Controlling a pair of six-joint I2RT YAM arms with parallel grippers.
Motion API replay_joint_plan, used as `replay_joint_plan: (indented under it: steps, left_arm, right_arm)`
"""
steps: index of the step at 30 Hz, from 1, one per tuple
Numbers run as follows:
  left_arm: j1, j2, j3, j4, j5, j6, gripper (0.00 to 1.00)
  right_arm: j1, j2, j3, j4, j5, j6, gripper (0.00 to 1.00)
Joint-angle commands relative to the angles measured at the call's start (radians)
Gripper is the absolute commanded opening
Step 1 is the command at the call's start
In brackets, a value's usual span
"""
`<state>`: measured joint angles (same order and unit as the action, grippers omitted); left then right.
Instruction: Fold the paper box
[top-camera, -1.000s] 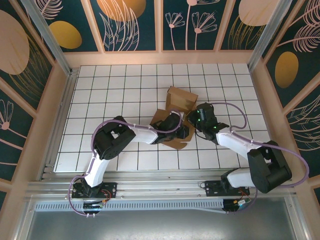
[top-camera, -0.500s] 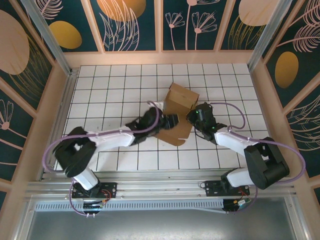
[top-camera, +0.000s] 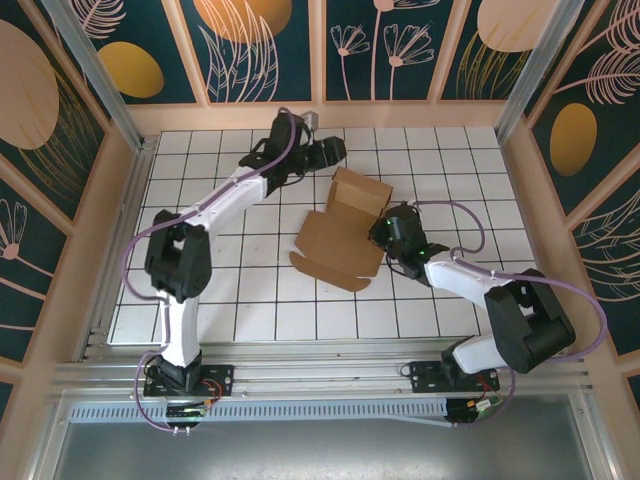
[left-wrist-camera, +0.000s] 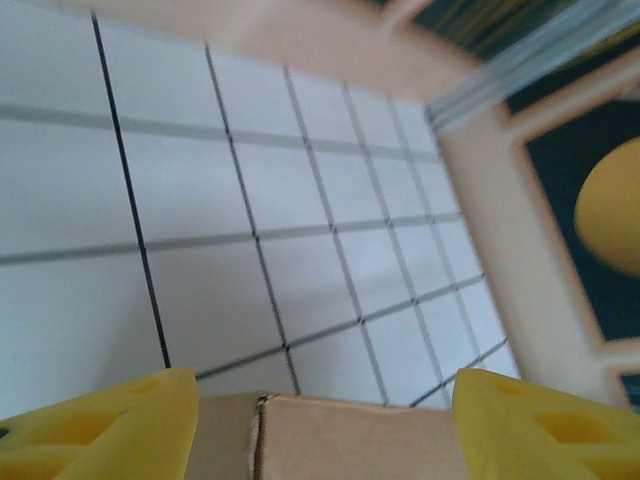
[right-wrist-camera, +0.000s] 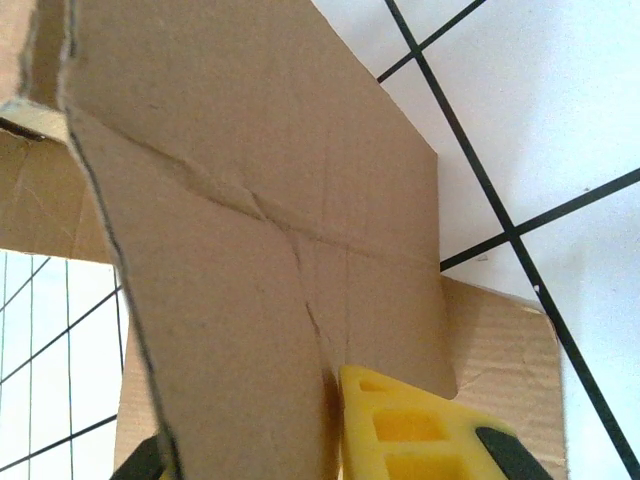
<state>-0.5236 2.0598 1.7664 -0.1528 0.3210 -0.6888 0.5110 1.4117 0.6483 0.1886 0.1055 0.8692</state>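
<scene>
The white gridded table takes up the middle of the top external view, and the paper box lies a little right of centre on it. Most of the brown sheet is flat, with one panel standing up at its upper right.

The left arm reaches diagonally toward the upper centre of the frame. The left gripper is there, above the box's raised panel and apart from it. The right arm comes in from the lower right, and the right gripper sits at the sheet's right edge.

The left wrist view shows what the overhead one cannot. The left gripper has its yellow fingers spread wide at the two lower corners, with nothing gripped. A strip of the cardboard runs along the bottom edge between them, and grid tiles lie beyond.

In the right wrist view, the right gripper is pressed nearly together on a creased flap of the box. One yellow pad lies against the flap's lower edge. The flap stands tilted across the frame, with table showing at the upper right.
</scene>
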Motion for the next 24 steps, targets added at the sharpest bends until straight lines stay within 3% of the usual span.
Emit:
replay_joint_plan:
  steps: [1,6,16,24]
  left_arm:
    - [-0.005,0.060,0.067,-0.180,0.068,0.061,0.68]
    - [0.002,0.048,0.004,-0.171,0.023,0.068,0.68]
    - [0.002,0.004,-0.191,0.107,0.247,-0.128,0.52]
    - [0.003,-0.034,-0.238,0.132,0.263,-0.153,0.51]
  right_arm:
    - [0.014,0.040,0.007,-0.116,0.006,-0.023,0.14]
    - [0.016,0.059,0.024,-0.127,0.007,-0.041,0.14]
    - [0.026,0.117,0.079,-0.083,-0.069,-0.078,0.19]
    - [0.024,0.205,0.143,0.048,-0.062,-0.063,0.22]
